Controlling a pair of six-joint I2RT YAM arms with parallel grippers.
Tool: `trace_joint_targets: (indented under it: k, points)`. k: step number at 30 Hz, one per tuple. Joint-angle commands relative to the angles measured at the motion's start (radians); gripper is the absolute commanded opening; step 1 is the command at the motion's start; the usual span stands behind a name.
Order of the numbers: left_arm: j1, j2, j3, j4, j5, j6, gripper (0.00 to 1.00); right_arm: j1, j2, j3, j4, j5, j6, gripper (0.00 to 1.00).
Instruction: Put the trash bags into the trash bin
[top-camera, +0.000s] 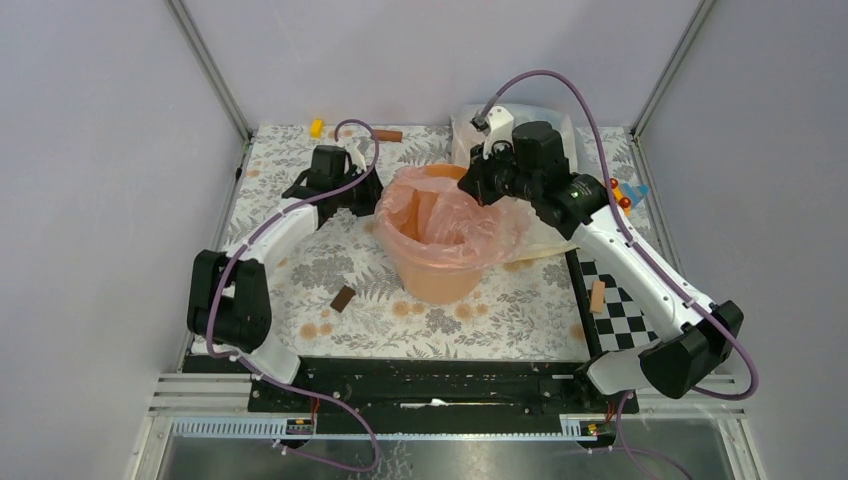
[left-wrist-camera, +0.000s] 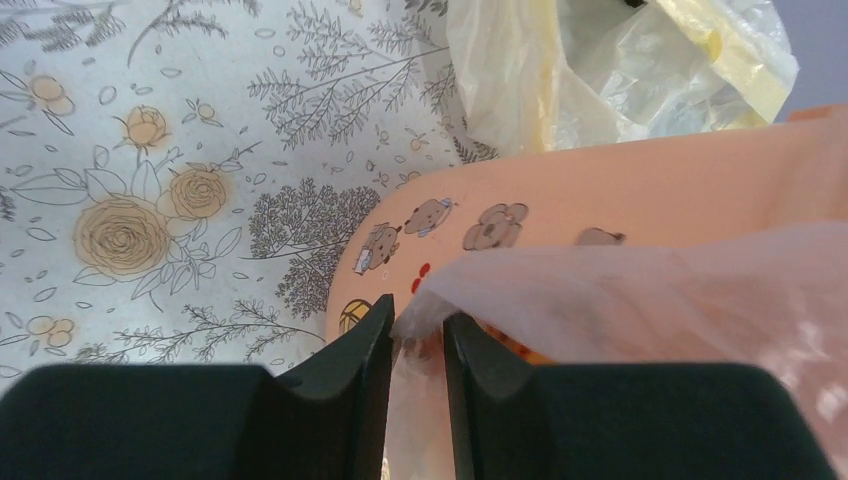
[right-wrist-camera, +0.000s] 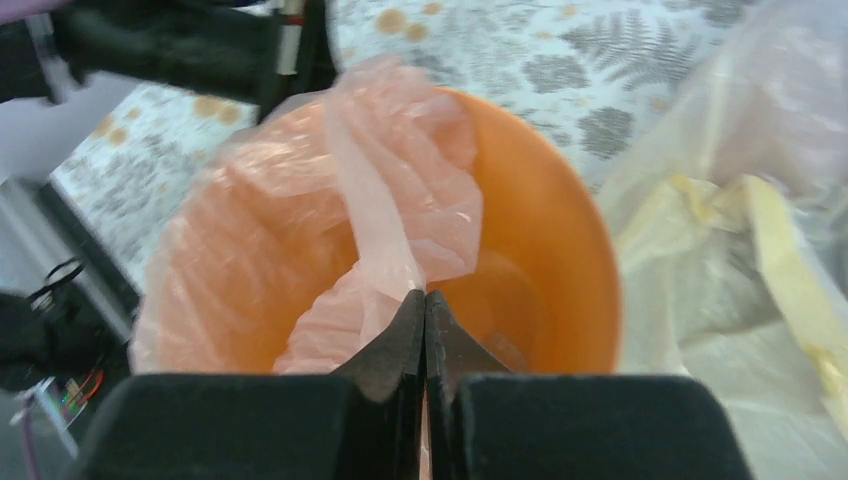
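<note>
Draping the round peach-orange plastic bucket (top-camera: 440, 282), the crinkled pale-pink film bag (top-camera: 445, 208) looks weightless, limp, slippery; left gripper (left-wrist-camera: 418, 322) is part open around its bunched edges, right gripper clamps them

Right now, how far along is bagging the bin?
Done: the pink bag is mostly inside the bin, film draped over much of the rim. In hand: the left pincer is part open around film at the bin's outer wall; the right pincer is shut on a fold inside the mouth. Left: one stretch of rim shows bare orange, so the bag isn't fully seated.
</note>
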Motion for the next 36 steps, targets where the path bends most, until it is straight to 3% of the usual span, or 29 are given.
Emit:
trace_joint_targets:
  k: [1, 4, 10, 13, 17, 24, 31, 36]
  points:
    - [-0.018, -0.116, 0.022, 0.008, -0.088, 0.047, 0.27, 0.004, -0.013, 0.052, -0.029, 0.289, 0.07, 0.0]
    - [-0.054, -0.136, 0.022, -0.014, -0.12, 0.061, 0.27, -0.011, 0.019, 0.071, -0.081, 0.391, 0.094, 0.0]
    - [-0.096, -0.143, 0.07, -0.15, -0.184, 0.045, 0.26, -0.106, 0.052, 0.048, -0.077, 0.376, 0.165, 0.0]
    - [-0.096, -0.18, -0.004, -0.061, -0.187, -0.023, 0.24, -0.148, 0.064, 0.035, -0.047, 0.363, 0.199, 0.0]
    - [-0.095, -0.223, -0.114, 0.057, -0.23, -0.072, 0.14, -0.159, 0.101, 0.038, -0.035, 0.332, 0.22, 0.0]
    - [-0.096, -0.29, -0.252, 0.217, -0.248, -0.103, 0.09, -0.197, 0.155, -0.007, -0.048, 0.304, 0.265, 0.01]
    - [-0.097, -0.291, -0.375, 0.413, -0.19, -0.158, 0.0, -0.208, 0.192, -0.049, -0.07, 0.214, 0.244, 0.01]
    - [-0.099, -0.257, -0.429, 0.526, -0.135, -0.182, 0.0, -0.208, 0.184, -0.106, -0.031, 0.141, 0.262, 0.03]
